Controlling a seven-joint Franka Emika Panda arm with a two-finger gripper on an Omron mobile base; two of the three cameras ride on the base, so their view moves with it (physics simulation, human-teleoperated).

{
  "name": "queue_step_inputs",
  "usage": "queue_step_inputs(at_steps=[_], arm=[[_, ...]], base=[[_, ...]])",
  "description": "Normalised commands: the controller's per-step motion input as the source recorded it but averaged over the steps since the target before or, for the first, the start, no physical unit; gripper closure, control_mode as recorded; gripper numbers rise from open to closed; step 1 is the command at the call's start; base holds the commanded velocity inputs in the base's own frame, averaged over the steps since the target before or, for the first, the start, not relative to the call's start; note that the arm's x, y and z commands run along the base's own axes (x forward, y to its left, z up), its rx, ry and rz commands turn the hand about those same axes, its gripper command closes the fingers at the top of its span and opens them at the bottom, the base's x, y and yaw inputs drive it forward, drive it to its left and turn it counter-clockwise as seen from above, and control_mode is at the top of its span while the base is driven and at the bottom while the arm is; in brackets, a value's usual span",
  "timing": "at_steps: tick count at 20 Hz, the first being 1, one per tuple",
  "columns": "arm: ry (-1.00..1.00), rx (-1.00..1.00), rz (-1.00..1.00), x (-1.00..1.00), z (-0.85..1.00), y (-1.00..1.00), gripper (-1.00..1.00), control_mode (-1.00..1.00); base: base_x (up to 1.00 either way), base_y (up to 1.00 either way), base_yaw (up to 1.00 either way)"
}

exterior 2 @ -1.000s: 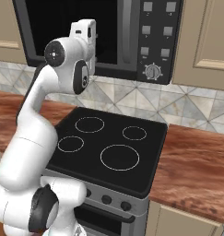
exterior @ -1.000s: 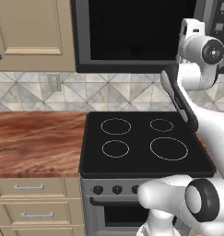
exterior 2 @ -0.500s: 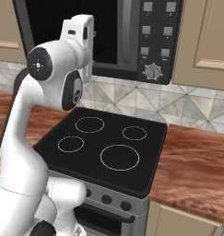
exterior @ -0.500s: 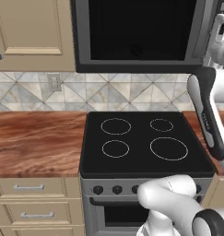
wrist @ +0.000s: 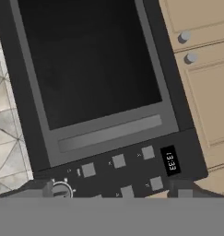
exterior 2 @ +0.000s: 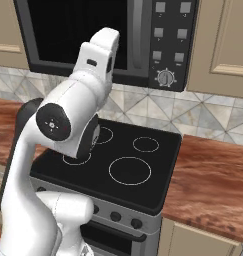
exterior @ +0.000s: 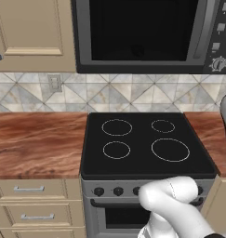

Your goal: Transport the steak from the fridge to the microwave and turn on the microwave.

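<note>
The microwave (exterior: 133, 32) (exterior 2: 68, 30) (wrist: 90, 60) hangs above the stove with its dark door shut. In the hand view its long grey handle (wrist: 109, 131) lies across the lower middle, with the button panel (wrist: 132, 166) and knob (wrist: 61, 190) just below it. My gripper (wrist: 111, 191) is open and empty, its fingertips (wrist: 39, 189) level with the panel. In the right base view my hand (exterior 2: 100, 52) is raised close in front of the microwave door. The steak and the fridge are out of view.
A black four-ring stove (exterior: 147, 144) (exterior 2: 123, 165) with an oven sits under the microwave. Wooden counters (exterior: 35, 139) (exterior 2: 213, 175) flank it. Beige wall cabinets (exterior: 35, 32) (exterior 2: 223, 40) stand on both sides of the microwave, and drawers (exterior: 30, 200) lie below the left counter.
The arm has swung right, almost out of the left base view, and its elbow has come lower and nearer in the right base view. The gripper stays open.
</note>
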Motion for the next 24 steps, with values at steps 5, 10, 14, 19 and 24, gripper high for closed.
queue_step_inputs(at_steps=[5, 10, 14, 19, 24], arm=[[-0.04, 0.13, 0.05, -0.58, 0.00, -0.45, 1.00, -1.00], [0.00, 0.17, 0.08, -0.52, 0.00, -0.56, 1.00, -1.00], [0.04, 0.21, 0.12, -0.28, 0.00, -0.49, 1.00, -1.00], [0.02, 0.06, 0.15, 0.00, -0.03, -0.07, 1.00, -1.00], [0.00, 0.00, 0.09, 0.13, -0.21, 0.00, 1.00, -1.00]], base=[[0.00, 0.00, 0.00], [0.00, 0.00, 0.00], [0.00, 0.00, 0.00], [0.00, 0.00, 0.00], [0.00, 0.00, 0.00]])
